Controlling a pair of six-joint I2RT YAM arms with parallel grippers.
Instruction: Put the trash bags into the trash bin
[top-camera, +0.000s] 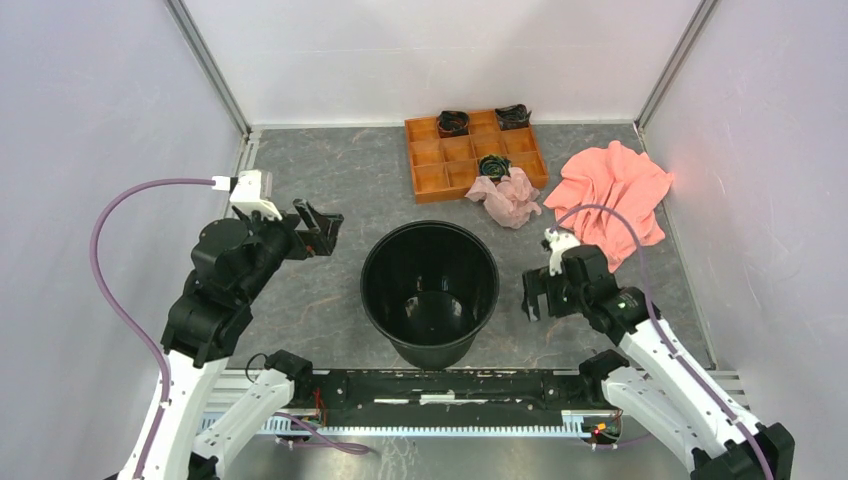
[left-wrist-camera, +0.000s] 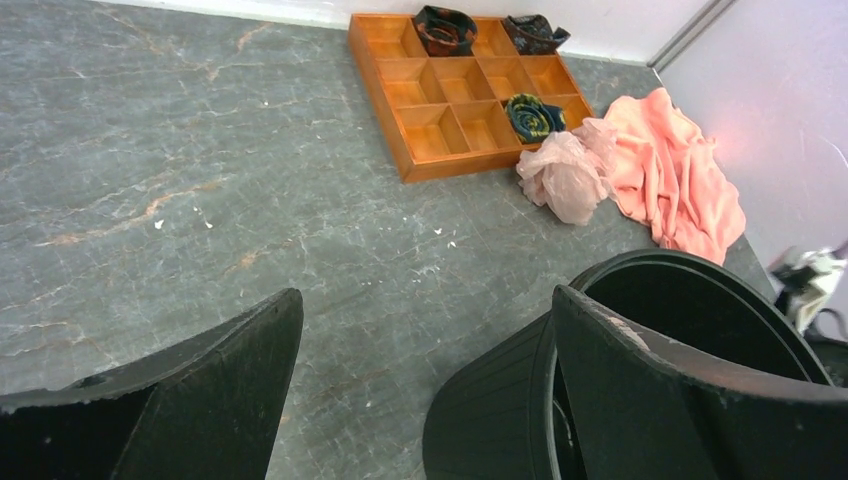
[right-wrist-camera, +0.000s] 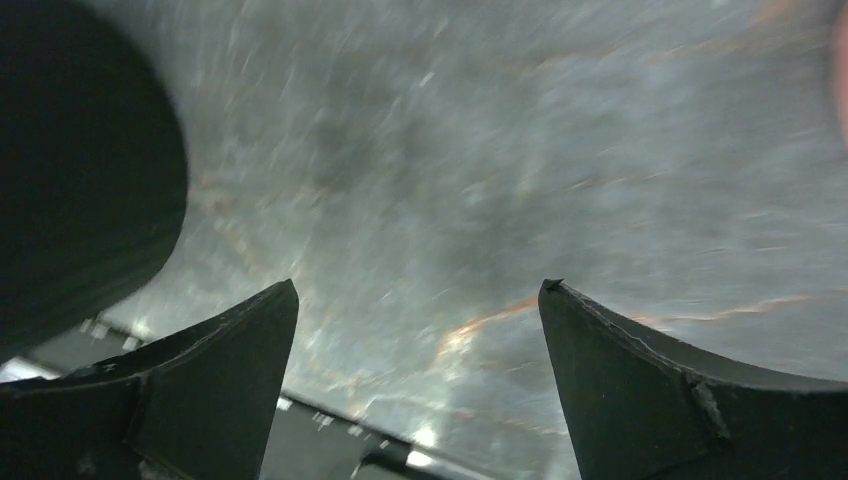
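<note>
Since the left gripper (top-camera: 322, 232) and right gripper (top-camera: 537, 299) both stand spread and empty, you begin with the pick. The trash bag (top-camera: 508, 197) lies crumpled ahead of the right gripper, just beside the orange tray (top-camera: 412, 160). The trash bin (top-camera: 365, 285) stands to that gripper's left. Pinch a high fold, clear of the salmon cloth (top-camera: 615, 185) ahead-right.

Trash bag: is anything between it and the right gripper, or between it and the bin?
Nothing visible. The trash bag lies against the orange tray, beside the salmon cloth; only bare table separates it from the open right gripper and the trash bin.
</note>
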